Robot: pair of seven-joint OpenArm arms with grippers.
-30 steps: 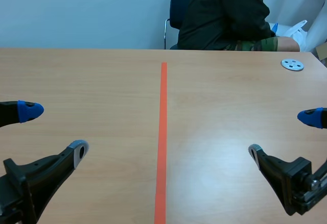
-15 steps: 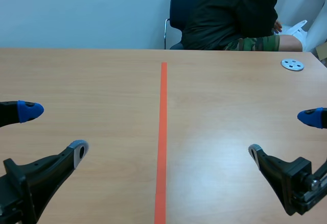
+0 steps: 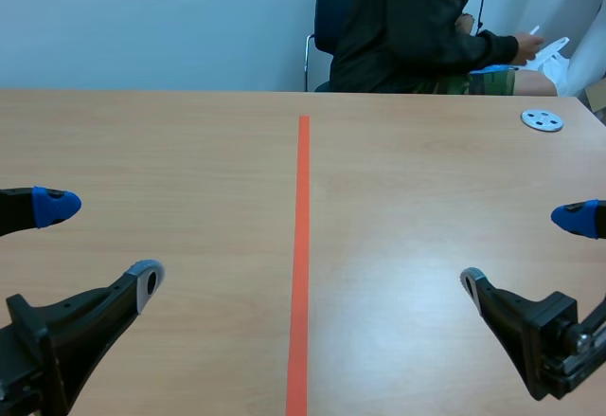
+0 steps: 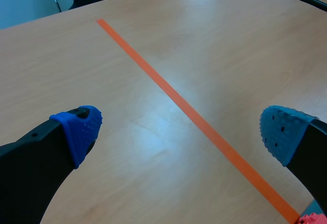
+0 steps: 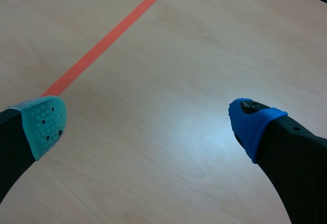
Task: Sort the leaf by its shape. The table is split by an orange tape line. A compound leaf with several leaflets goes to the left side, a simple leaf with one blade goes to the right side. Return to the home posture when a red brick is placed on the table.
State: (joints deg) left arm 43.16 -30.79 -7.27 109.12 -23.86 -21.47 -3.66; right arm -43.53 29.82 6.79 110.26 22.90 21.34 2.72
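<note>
Waiting step, by the look of it: no leaf anywhere on the tabletop (image 3: 189, 151), none between the fingers of either gripper, no red brick on show either. Left gripper (image 3: 102, 243) spread wide and empty, low over the wood. Right gripper (image 3: 522, 249) likewise spread wide, holding nothing. Between the two, about midway, the orange tape line (image 3: 302, 245), running straight ahead and away from both

Probably nothing to do before the arrival of a leaf, perhaps from the person (image 3: 407, 27) seated beyond the far edge, turned aside with something white in hand. Needed for the next move: a look at the blade. For several leaflets, over to the left gripper's side of the tape; for a single blade, over to the right gripper's side. Likely best taken by the gripper nearer the leaf, fingers apart on the way down, then a careful pinch, given a thin, flat, light thing on smooth wood

Plenty of bare room ahead of and between both grippers. Only thing to mind: a small round metal disc (image 3: 542, 120) with holes, well ahead of the right gripper and out toward its outer side, near the far edge. Far edge well ahead of both; near and side edges not visible in the scene view, so no judging of the margin there
</note>
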